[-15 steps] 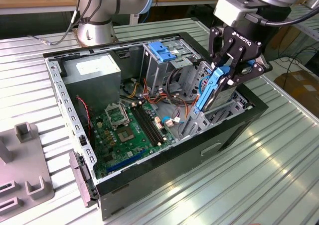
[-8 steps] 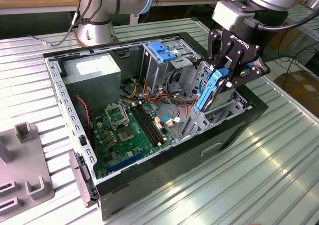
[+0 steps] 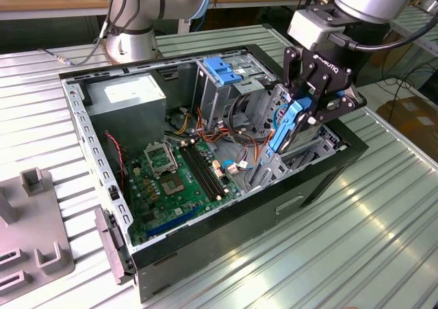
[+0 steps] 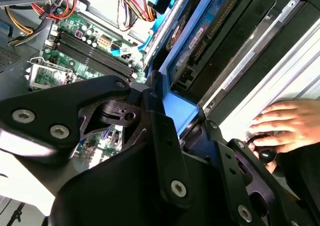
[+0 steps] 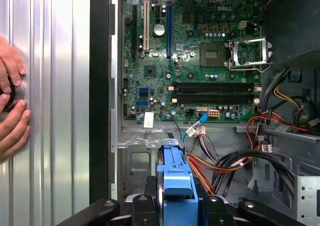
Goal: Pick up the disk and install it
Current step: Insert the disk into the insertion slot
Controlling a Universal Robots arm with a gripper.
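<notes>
My black gripper (image 3: 311,107) is shut on the disk (image 3: 286,126), a flat drive edged by a blue carrier frame. It holds the disk on edge over the drive bay at the end of the open computer case (image 3: 226,220) on the exterior view's right. The disk's lower end sits down among the bay's metal rails. In the second wrist view the disk (image 4: 202,36) runs away from my gripper (image 4: 187,128) along the bay wall. In the first wrist view the disk (image 5: 175,173) shows its blue end above my gripper (image 5: 177,208).
Inside the case lie a green motherboard (image 3: 174,179), loose coloured cables (image 5: 225,161), a grey power supply (image 3: 130,97) and a metal cage with a blue latch (image 3: 222,70). A person's hand (image 4: 285,126) rests on the ribbed table beside the case. A grey fixture (image 3: 31,234) stands at the exterior view's left.
</notes>
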